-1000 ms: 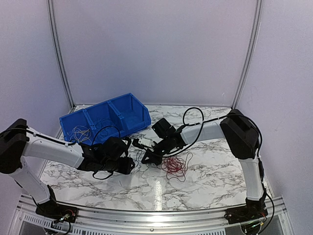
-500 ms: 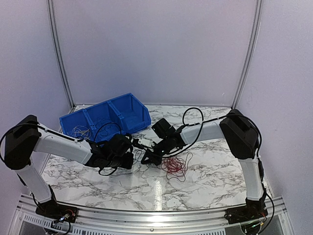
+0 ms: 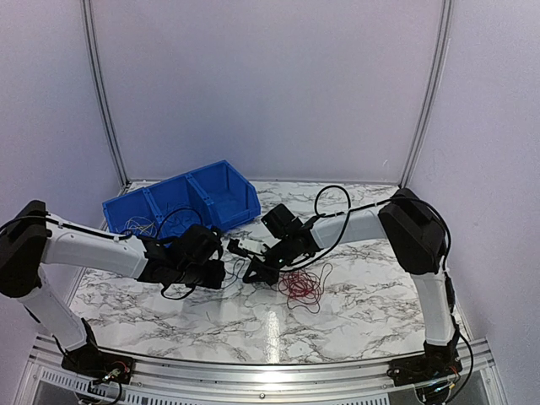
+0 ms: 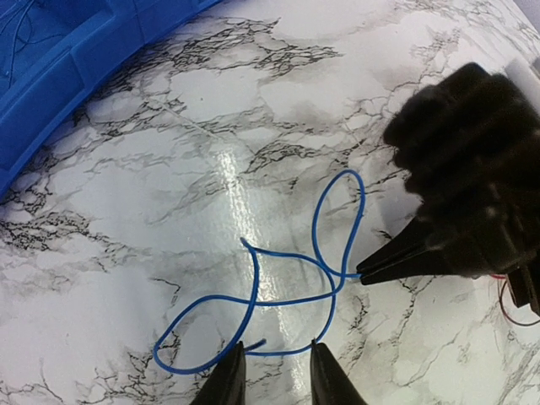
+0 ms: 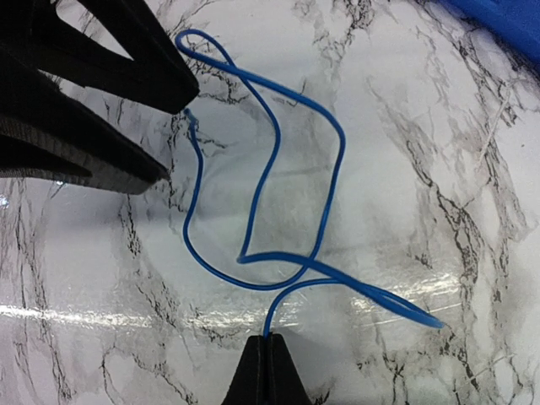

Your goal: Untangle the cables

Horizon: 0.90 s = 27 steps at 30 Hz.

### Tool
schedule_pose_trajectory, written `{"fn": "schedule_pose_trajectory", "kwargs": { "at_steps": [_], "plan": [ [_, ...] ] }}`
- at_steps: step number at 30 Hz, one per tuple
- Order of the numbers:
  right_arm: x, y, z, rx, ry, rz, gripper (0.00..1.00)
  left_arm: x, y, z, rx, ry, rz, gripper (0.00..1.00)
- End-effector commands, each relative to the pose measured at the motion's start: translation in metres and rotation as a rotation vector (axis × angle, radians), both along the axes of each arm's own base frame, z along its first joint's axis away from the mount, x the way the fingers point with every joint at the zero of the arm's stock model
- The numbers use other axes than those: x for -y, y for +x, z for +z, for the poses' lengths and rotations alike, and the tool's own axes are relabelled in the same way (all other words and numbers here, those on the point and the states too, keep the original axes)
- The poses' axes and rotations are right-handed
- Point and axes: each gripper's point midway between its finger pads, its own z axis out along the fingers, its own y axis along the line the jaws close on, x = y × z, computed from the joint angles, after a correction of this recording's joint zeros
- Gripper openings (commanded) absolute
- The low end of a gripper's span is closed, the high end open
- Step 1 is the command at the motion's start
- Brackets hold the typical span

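Marble-patterned bench (image 3: 354,312) fills the lower part of the overhead view, and nearest on it we see the red cable (image 3: 299,287), a loose coil lying just right of centre. Just beyond it the two claws face each other at the middle of the frame. The right claw (image 5: 270,359) has its fingers pressed together on one end of the blue cable (image 5: 342,152), which lies flat on the bench in a few crossing loops between the claws. The left claw (image 4: 274,384) stands spread, a finger to either side of the cable's free end at the bottom of its own wrist view. Whether either finger touches the strand we cannot quite tell, since the end is so thin there. Farthest back, at the upper left, the blue bin (image 3: 215,190) holds some pale cables (image 3: 137,228) toward its left end.

We judge the step in hand to be opening out the blue cable, which lies apart from the red one. The next move calls for the left claw to close on that free end, then for both claws to draw apart gently so the loops slip open instead of tightening.
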Motion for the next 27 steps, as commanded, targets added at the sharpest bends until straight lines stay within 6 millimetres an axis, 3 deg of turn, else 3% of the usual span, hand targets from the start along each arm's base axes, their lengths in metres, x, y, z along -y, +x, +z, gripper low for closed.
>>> {"fn": "schedule_pose_trajectory", "kwargs": {
  "at_steps": [1,6,12,14,18,22,27],
  "plan": [
    [0.011,-0.009,-0.028,-0.071,-0.086,-0.016,0.0,-0.007,0.001,-0.006,-0.03,0.038,0.021,0.3],
    [0.011,-0.009,-0.027,-0.07,-0.085,-0.016,0.0,-0.01,0.007,-0.015,-0.043,0.107,0.043,0.26],
    [0.011,-0.009,-0.027,-0.073,-0.083,-0.014,0.0,-0.005,0.014,-0.019,-0.032,0.135,0.03,0.27],
    [0.011,-0.01,-0.028,-0.076,-0.084,-0.014,0.0,-0.004,0.019,-0.019,-0.015,0.155,0.03,0.22],
    [0.012,-0.01,-0.03,-0.079,-0.09,-0.015,0.0,0.001,0.027,-0.011,0.021,0.165,0.02,0.0],
    [0.014,-0.007,-0.031,-0.076,-0.097,-0.025,0.0,-0.006,0.029,0.042,0.086,0.155,0.019,0.0],
    [0.015,-0.006,-0.035,-0.084,-0.106,-0.031,0.0,-0.046,0.035,0.164,0.317,0.143,0.11,0.0]
  ]
}}
